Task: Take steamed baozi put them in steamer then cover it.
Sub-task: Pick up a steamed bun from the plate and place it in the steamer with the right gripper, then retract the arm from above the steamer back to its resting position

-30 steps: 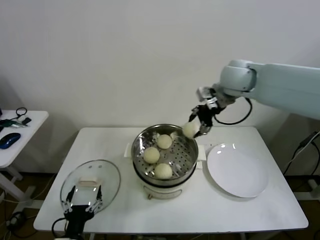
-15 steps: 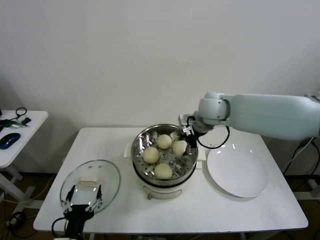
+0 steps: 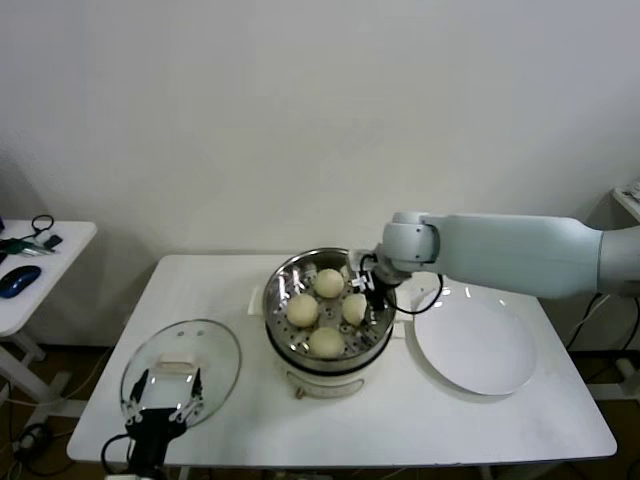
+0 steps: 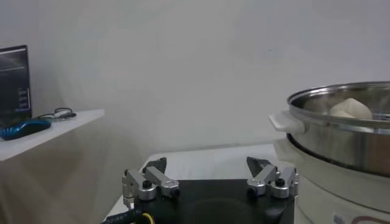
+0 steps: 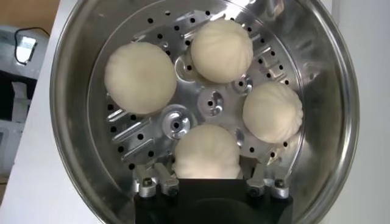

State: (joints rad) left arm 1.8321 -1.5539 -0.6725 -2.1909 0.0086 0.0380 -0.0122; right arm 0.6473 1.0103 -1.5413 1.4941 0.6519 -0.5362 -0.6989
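Note:
Several cream-white baozi lie in the steel steamer (image 3: pixel 275 290) on its cream pot base. My right gripper (image 3: pixel 362 300) reaches down inside the basket at its right side. In the right wrist view its fingers (image 5: pixel 152 179) stand spread either side of one baozi (image 5: pixel 206 152) that rests on the perforated floor; three more sit around it, such as the baozi (image 5: pixel 140 77). The glass cover (image 3: pixel 182 370) lies flat at the table's front left. My left gripper (image 3: pixel 163 405) is parked open at the cover's near edge, also shown open and empty in the left wrist view (image 4: pixel 207 163).
An empty white plate (image 3: pixel 475 342) lies right of the steamer. A small side table (image 3: pixel 40 265) with a blue mouse stands off to the left. The steamer wall (image 4: pixel 341 131) rises close by the right gripper.
My right arm came down from above the steamer's back right rim, carrying a baozi into the basket. Its fingers have spread and the baozi now rests on the steamer floor. The left arm stayed still.

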